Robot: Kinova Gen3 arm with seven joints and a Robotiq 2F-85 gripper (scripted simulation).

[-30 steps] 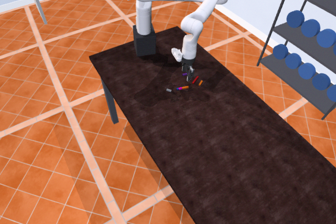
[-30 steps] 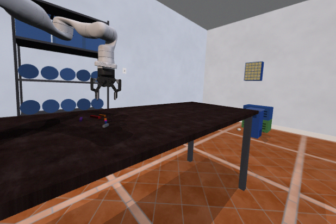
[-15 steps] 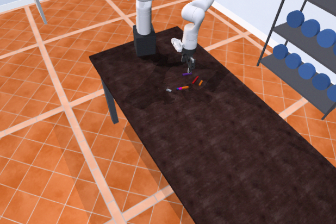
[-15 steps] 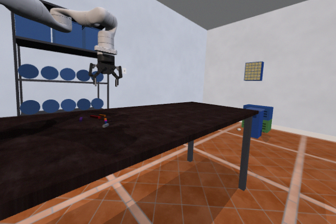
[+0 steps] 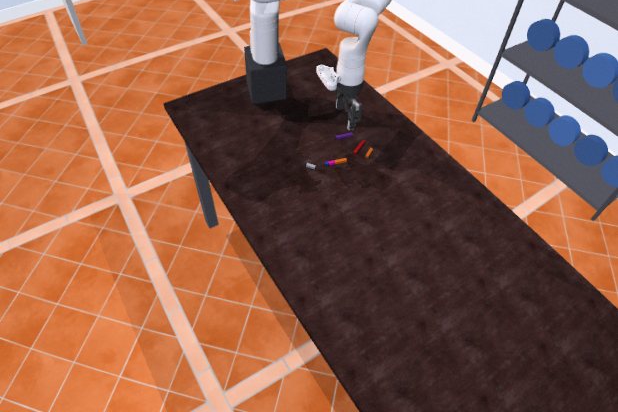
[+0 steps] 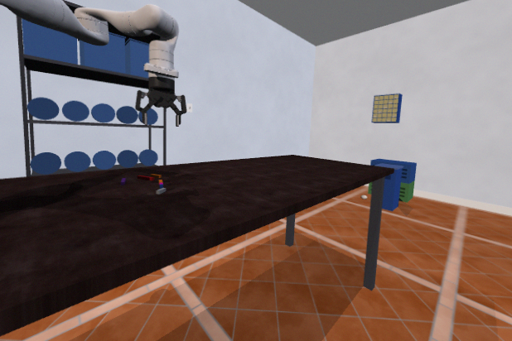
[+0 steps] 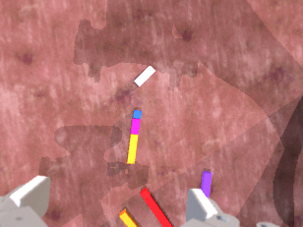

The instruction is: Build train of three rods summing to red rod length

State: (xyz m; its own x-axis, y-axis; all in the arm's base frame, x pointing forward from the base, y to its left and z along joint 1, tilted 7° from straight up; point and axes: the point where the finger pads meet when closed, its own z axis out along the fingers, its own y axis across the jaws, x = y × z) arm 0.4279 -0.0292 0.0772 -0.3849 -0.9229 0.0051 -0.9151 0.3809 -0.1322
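Rods lie in a small cluster on the counter (image 5: 450, 273), and your hand (image 6: 161, 116) hangs above them spread wide, holding nothing. Take the red rod (image 7: 156, 207) as your landmark: the train of orange (image 7: 132, 148), magenta (image 7: 135, 126) and blue (image 7: 137, 114) lies just beyond its far end, long axis running away from the hand. The grey rod (image 7: 145, 76) lies further out, well apart. By my judgement, you need no further grasp.

table (image 5: 425, 258) dark brown, mottled | floor (image 5: 100, 273) orange tiles | shelf discs (image 5: 565, 130) blue
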